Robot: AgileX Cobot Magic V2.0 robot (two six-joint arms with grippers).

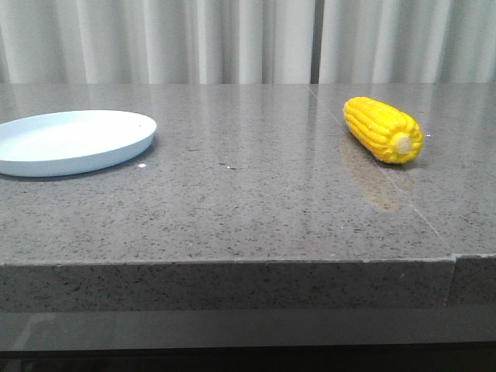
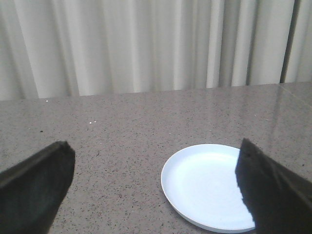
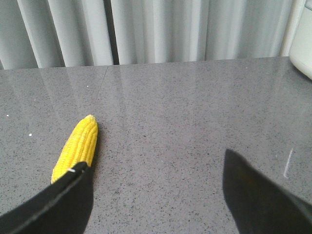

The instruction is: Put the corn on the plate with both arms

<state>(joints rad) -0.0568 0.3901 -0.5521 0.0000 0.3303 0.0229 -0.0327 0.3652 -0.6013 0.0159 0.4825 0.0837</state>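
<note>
The yellow corn [image 1: 383, 129] lies on the grey stone table at the right, its pale stub end toward the front. The pale blue-white plate [image 1: 70, 142] sits at the far left, with nothing on it. Neither gripper shows in the front view. In the left wrist view my left gripper [image 2: 156, 187] is open and holds nothing, with the plate [image 2: 204, 185] ahead near one finger. In the right wrist view my right gripper [image 3: 155, 192] is open and holds nothing. The corn [image 3: 77, 146] lies just beyond one fingertip, off to the side of the gap.
The table's front edge [image 1: 232, 263] runs across the front view, with a seam [image 1: 453, 263] at the right. White curtains [image 1: 248, 39] hang behind the table. A pale object [image 3: 303, 39] shows at the edge of the right wrist view.
</note>
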